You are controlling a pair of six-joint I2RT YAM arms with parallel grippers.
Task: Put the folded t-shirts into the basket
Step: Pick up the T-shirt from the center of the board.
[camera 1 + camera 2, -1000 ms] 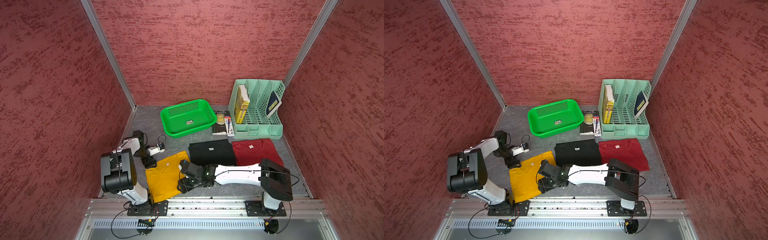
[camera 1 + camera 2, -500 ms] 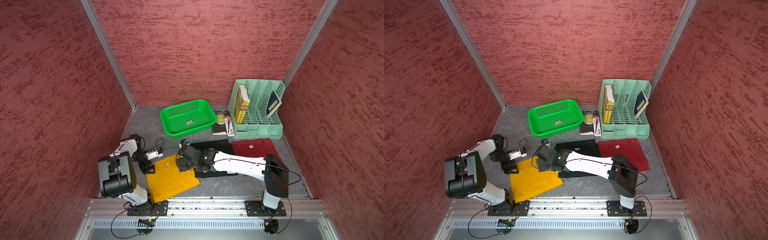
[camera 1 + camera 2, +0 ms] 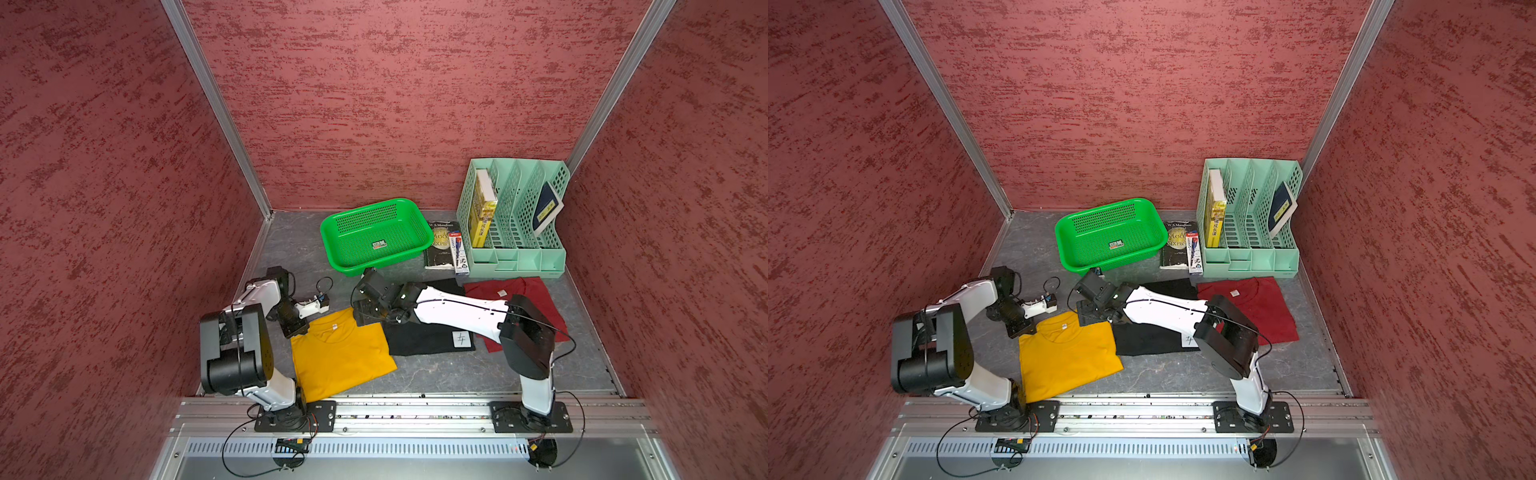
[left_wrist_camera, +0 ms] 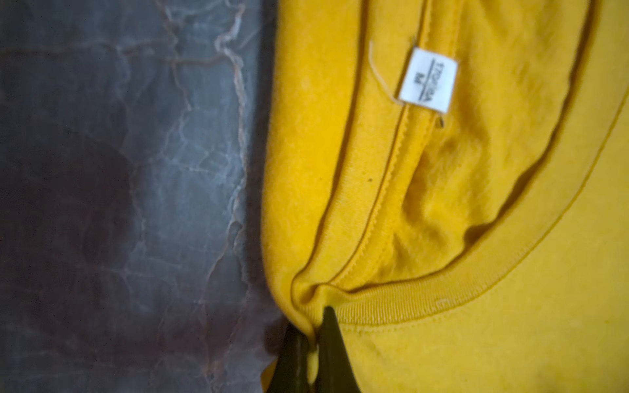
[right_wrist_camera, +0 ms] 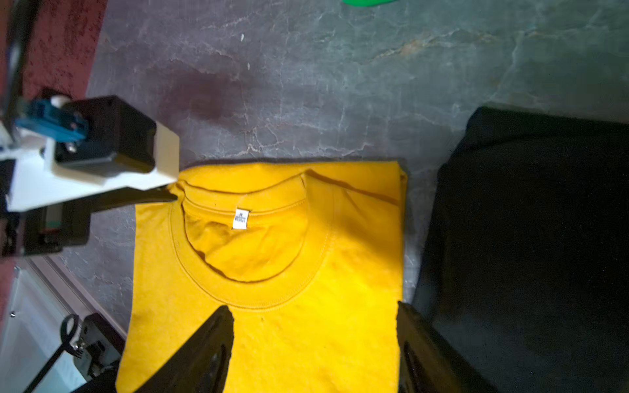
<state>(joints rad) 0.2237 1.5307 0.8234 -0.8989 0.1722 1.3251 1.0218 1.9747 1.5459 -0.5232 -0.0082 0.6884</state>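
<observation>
The mustard yellow t-shirt lies near the front rail on the surface, at about the same angle as a second ago. The left claw, open before, is now pinched on the shirt's collar corner. The right claw has moved to the shirt's far corner, spread wide and gripping nothing. The green basket sits beyond.

I'm looking into a robot test cell in a lab, not a home. Red textured panels are boxing in a grey marbled tabletop, and aluminium posts are framing the corners. A left arm and right arm are sitting bolted to a slotted rail, with cables trailing below.
</observation>
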